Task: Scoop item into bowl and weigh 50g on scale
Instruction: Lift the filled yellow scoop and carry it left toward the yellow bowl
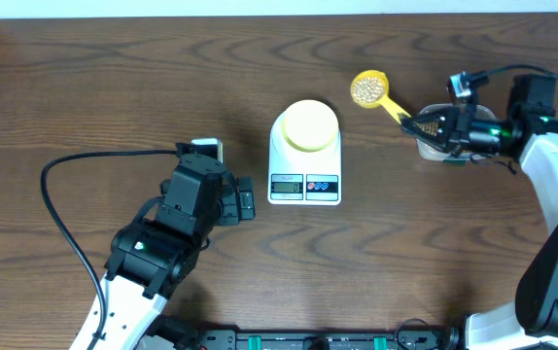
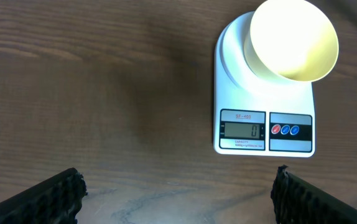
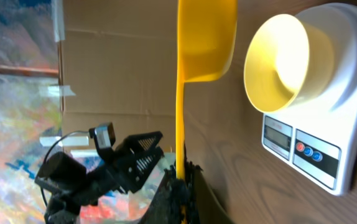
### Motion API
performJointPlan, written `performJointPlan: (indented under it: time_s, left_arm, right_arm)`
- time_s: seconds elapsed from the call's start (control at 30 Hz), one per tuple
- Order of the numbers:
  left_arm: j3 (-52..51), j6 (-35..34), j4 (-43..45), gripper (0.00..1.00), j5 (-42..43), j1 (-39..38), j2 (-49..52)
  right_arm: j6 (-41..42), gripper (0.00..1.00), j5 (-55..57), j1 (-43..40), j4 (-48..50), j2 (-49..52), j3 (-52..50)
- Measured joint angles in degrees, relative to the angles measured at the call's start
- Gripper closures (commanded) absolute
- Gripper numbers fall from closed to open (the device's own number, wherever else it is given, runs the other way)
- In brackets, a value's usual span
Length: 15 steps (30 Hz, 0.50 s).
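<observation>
A dark brown wood-grain desk fills the overhead view, with a pale strip running along its far edge. In the right wrist view, a brown cardboard panel stands beyond the desk, with a blurred, colourful surface beside it.

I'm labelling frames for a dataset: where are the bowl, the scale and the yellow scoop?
bowl (image 1: 309,124), overhead view, its bare inside.
scale (image 2: 242,130), left wrist view, its grey display.
scoop (image 1: 394,109), overhead view, middle of its handle.
</observation>
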Motion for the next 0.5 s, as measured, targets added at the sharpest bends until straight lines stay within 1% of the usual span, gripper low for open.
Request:
performJointPlan:
  time_s: [0.1,0.2,0.5]
  left_arm:
    - [0.0,0.0,0.04,0.02,0.0,0.0,0.0]
    - [0.0,0.0,0.02,0.02,0.0,0.0,0.0]
    - [0.0,0.0,0.02,0.02,0.0,0.0,0.0]
  right_arm:
    - [4.87,0.99,1.16,2.29,4.83,0.0,-0.11]
    - [9.84,0.99,3.82,5.07,7.17,0.0,-0.11]
    - [15.63,0.99,12.46,10.95,10.73,0.0,-0.11]
